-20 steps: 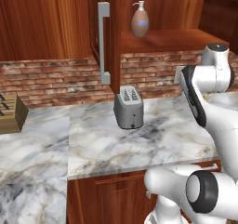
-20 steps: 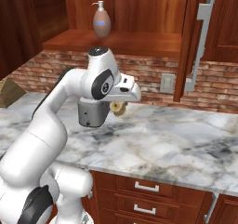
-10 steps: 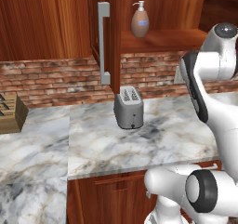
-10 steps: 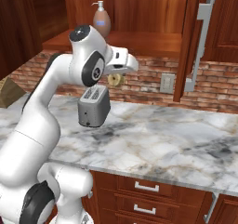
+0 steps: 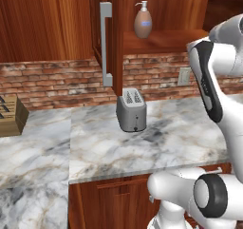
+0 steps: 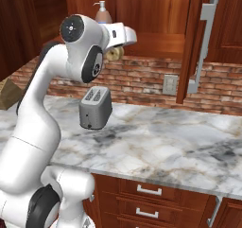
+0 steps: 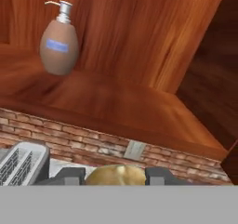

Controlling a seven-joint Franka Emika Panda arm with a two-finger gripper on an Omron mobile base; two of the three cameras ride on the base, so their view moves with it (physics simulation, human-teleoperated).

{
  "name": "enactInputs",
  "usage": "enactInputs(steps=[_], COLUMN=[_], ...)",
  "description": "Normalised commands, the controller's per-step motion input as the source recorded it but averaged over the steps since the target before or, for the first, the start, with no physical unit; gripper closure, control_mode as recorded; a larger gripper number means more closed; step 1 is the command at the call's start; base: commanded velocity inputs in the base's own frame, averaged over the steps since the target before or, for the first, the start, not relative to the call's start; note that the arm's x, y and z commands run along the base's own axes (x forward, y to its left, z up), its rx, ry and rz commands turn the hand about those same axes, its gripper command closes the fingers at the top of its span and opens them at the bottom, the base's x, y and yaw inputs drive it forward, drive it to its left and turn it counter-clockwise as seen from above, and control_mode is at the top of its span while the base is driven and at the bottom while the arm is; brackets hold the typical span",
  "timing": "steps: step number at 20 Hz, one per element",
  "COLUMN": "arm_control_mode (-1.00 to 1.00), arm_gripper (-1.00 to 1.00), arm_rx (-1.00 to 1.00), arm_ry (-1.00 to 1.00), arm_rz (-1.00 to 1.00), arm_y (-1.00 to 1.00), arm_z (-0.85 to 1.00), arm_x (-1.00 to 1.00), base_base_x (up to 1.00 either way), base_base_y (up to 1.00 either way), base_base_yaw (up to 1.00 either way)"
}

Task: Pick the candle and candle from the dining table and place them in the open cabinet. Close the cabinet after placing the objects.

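My gripper (image 6: pixel 116 51) is raised to the level of the open cabinet's shelf (image 6: pixel 158 43) and is shut on the short, tan, roundish candle (image 6: pixel 112 54). In the hand view the candle (image 7: pixel 116 175) sits between the two dark fingertips (image 7: pixel 160 176), with the gripper (image 7: pixel 116 177) facing the shelf (image 7: pixel 107 102) from just below its front edge. The cabinet door (image 5: pixel 114 38) stands open, its silver bar handle (image 5: pixel 105 42) facing me. The dining table is out of view.
A brown soap dispenser (image 7: pixel 58 41) stands on the left of the shelf, also seen as the dispenser (image 5: pixel 143 21). A silver toaster (image 6: pixel 96 108) sits on the marble counter (image 6: pixel 179 146) under the hand. A wall outlet (image 6: pixel 169 84) is set in the brick backsplash. A knife block (image 5: pixel 10 115) is far left.
The arm has swung up, lifting the hand and the candle from toaster height to shelf level. The toaster, hidden behind the arm a second ago, is uncovered in the right base view.
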Motion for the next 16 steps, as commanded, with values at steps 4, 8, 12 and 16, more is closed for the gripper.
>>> enactInputs(steps=[4,8,12,16], arm_control_mode=[-1.0,-1.0,-1.0,-1.0], arm_gripper=[1.0,1.0,1.0,1.0], arm_rx=[-0.17,-0.01,0.04,0.05], arm_ry=[-0.01,0.3,0.59,0.62], arm_rz=[0.0,0.0,0.0,-0.03], arm_y=[0.21,0.27,0.16,-0.01], arm_z=[0.68,0.51,0.32,0.11], arm_x=[0.77,0.99,1.0,0.95], base_base_x=[0.0,0.0,0.0,0.0], base_base_y=[0.0,0.0,0.0,0.0], base_base_yaw=[0.0,0.0,0.0,0.0])
